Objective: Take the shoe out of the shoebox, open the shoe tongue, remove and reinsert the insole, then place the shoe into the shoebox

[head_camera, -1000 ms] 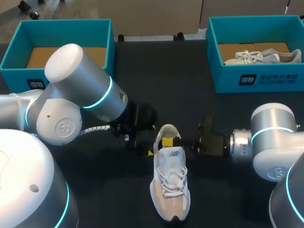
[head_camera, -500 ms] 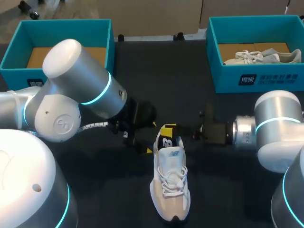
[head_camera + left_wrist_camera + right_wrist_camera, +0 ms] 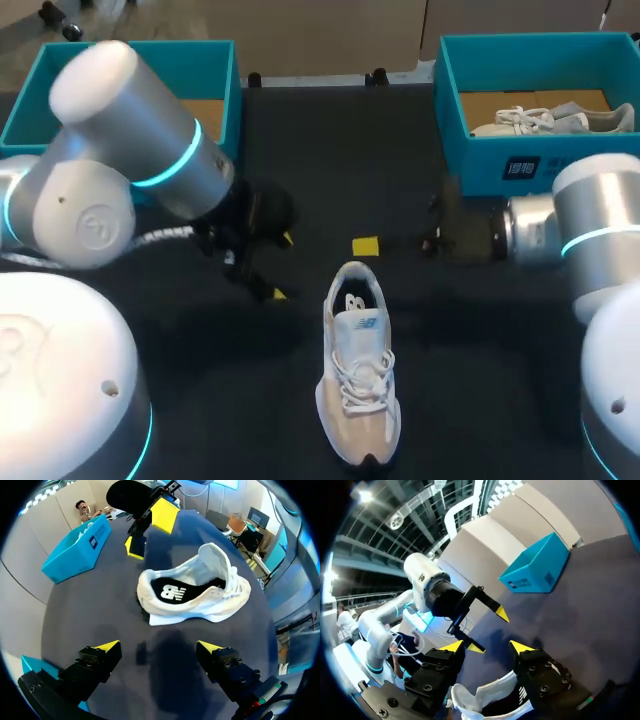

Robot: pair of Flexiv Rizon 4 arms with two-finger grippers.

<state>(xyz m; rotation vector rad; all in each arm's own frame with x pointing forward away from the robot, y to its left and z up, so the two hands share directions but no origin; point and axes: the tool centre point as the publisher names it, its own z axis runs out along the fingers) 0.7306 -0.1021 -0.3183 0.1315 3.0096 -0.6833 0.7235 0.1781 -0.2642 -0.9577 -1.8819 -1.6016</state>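
The right shoebox (image 3: 560,165), at the far right corner of the worktop (image 3: 330,140), is occupied by a second shoe (image 3: 550,120). The cardboard floor of the left shoebox (image 3: 30,100), at the far left corner, is exposed. The shoe (image 3: 358,380) is set by the middle of the near edge, toe toward that edge, with the insole (image 3: 172,591) seated inside. The left gripper (image 3: 158,646) is spread wide, gripping nothing, apart from the shoe. The right gripper (image 3: 487,646) is likewise parted and unloaded, near the heel.

The left arm (image 3: 130,190) enters from 9 o'clock, with the left gripper (image 3: 280,266) aimed toward 3 o'clock, fingers spread wide. The right arm (image 3: 590,230) enters from 3 o'clock, with the right gripper (image 3: 367,246) aimed toward 9 o'clock, fingers also apart.
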